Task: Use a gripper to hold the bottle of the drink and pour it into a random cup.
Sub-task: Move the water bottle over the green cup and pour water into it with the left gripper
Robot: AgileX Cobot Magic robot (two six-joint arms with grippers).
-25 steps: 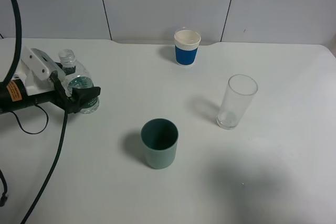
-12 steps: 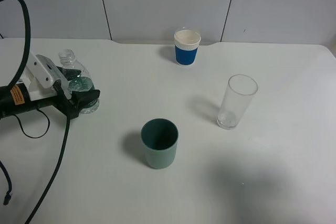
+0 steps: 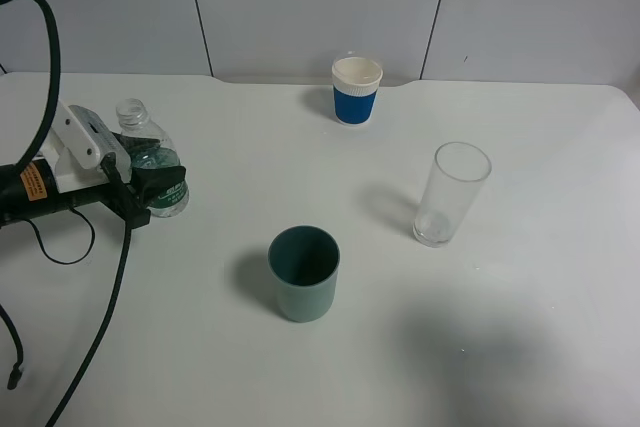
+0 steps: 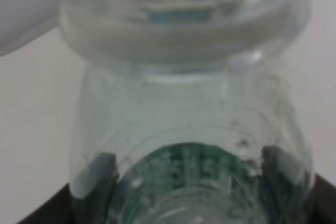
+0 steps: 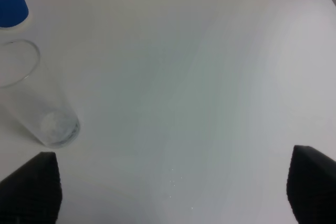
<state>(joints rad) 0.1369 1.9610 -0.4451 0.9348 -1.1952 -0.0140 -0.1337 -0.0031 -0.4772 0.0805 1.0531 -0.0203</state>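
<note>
The small clear bottle [image 3: 150, 150] with a dark green label and no cap stands at the table's left side. My left gripper [image 3: 152, 185] is shut on it at label height, one black finger on each side. In the left wrist view the bottle [image 4: 189, 129] fills the picture, with the fingers [image 4: 94, 177] dark at its sides. The grey-green cup [image 3: 303, 272] stands upright near the middle front, well to the right of the bottle. My right gripper [image 5: 170, 192] is open and empty above bare table; it does not show in the exterior view.
A blue-and-white paper cup [image 3: 357, 90] stands at the back middle. A tall clear glass [image 3: 452, 192] stands at the right and also shows in the right wrist view [image 5: 37, 103]. A black cable [image 3: 100, 317] hangs from the left arm over the table's front left.
The left gripper and the bottle have shifted slightly; the bottle leaned half a second ago and now stands more upright. The cups and the glass have not moved.
</note>
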